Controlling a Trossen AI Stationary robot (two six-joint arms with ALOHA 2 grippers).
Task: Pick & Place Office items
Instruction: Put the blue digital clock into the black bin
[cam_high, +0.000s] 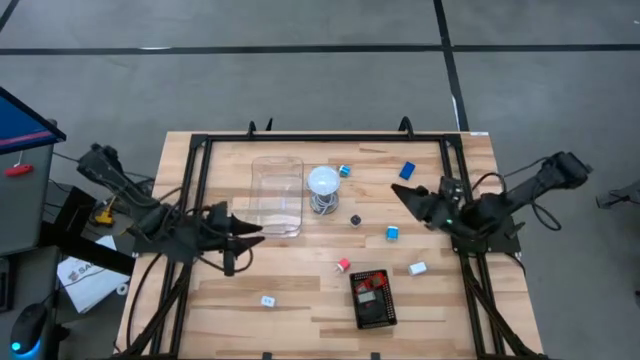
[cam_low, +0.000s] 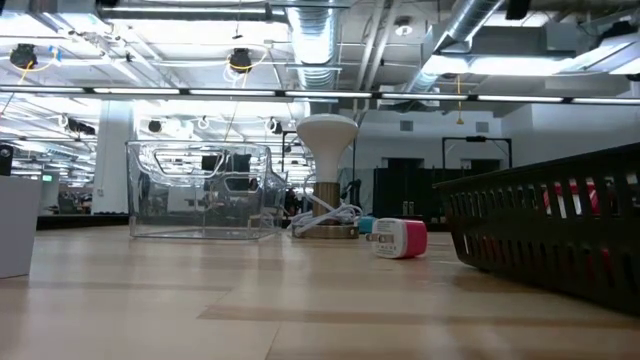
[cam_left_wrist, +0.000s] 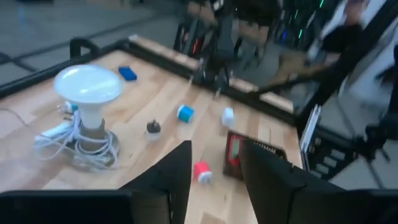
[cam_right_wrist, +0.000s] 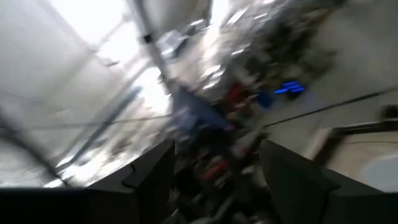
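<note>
The left gripper (cam_high: 252, 238) hangs over the left side of the wooden table (cam_high: 300, 290), just beside the near end of the clear plastic box (cam_high: 277, 195). In the left wrist view its two dark fingers (cam_left_wrist: 177, 177) stand apart with a gap between them, and nothing is in the gap. The red and white block (cam_left_wrist: 201, 172) lies on the wood right in front of those fingers, not touching them.

A little farther from the left gripper stands a white lamp (cam_high: 323, 187) with a white cord wound around its foot. Past the lamp lie a small black round piece (cam_high: 355, 220), a blue and white block (cam_high: 393, 233) and a white block (cam_high: 417, 268). A flat blue piece (cam_high: 407, 171) lies near the far edge of the table, and another small blue block (cam_high: 344, 171) lies next to the lamp.

The black tray (cam_high: 374, 300) sits near the front edge, away from the left gripper. It has red pieces inside. A small white tag (cam_high: 268, 300) lies on the wood on its own, near the left gripper.

The right gripper (cam_high: 400, 192) is up over the right side of the table, close to the flat blue piece. Its fingers (cam_right_wrist: 152, 171) are apart and hold nothing
</note>
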